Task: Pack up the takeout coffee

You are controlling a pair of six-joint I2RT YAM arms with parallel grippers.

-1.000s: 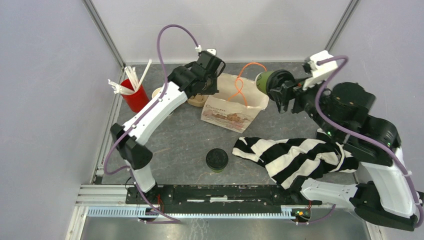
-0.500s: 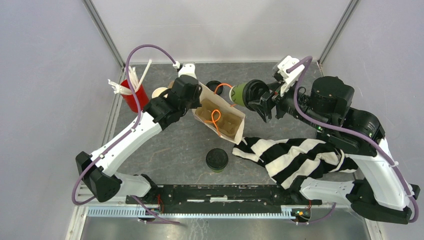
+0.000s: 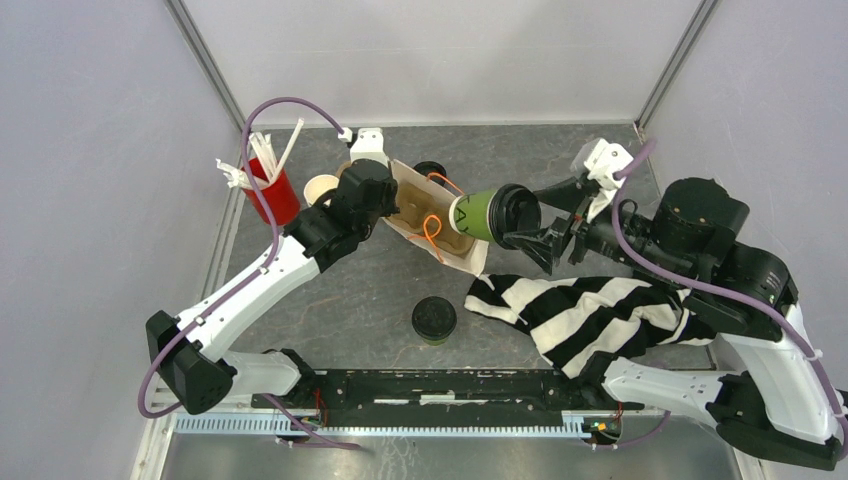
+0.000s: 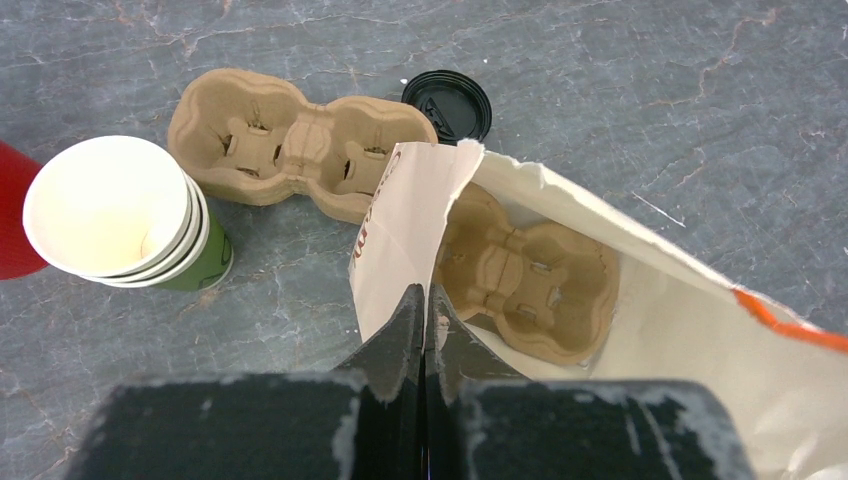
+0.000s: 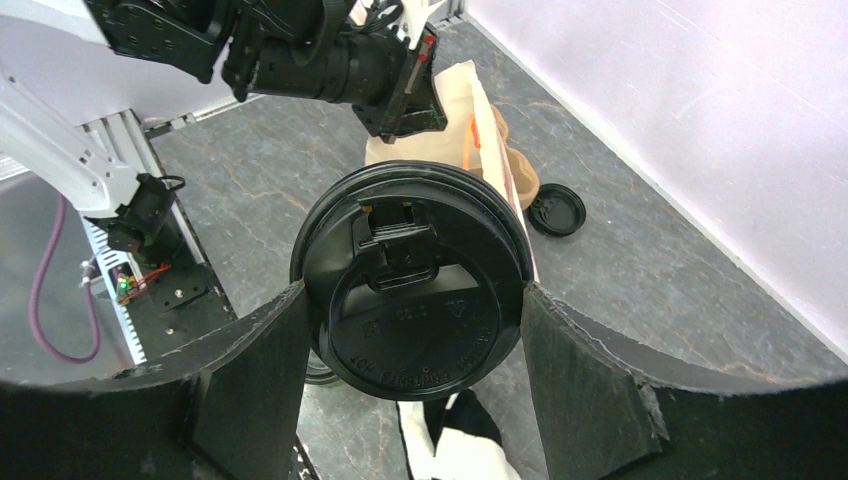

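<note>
My right gripper [image 3: 527,222] is shut on a green cup [image 3: 478,214] with a black lid [image 5: 415,290]. It holds the cup tilted in the air, base toward the mouth of the paper bag [image 3: 470,255]. My left gripper [image 4: 427,300] is shut on the bag's near edge [image 4: 400,230] and holds it open. A brown pulp carrier [image 4: 525,275] lies inside the bag. A second lidded green cup [image 3: 434,320] stands on the table in front of the bag.
A red cup with white straws [image 3: 270,190] and a stack of open paper cups [image 4: 110,210] stand at the back left. A second pulp carrier [image 4: 290,140] and a loose black lid [image 4: 447,105] lie behind the bag. A striped cloth [image 3: 590,310] lies at the right.
My left gripper has tipped the bag so its mouth faces up and right. My right gripper has carried the cup left and down to the bag's mouth.
</note>
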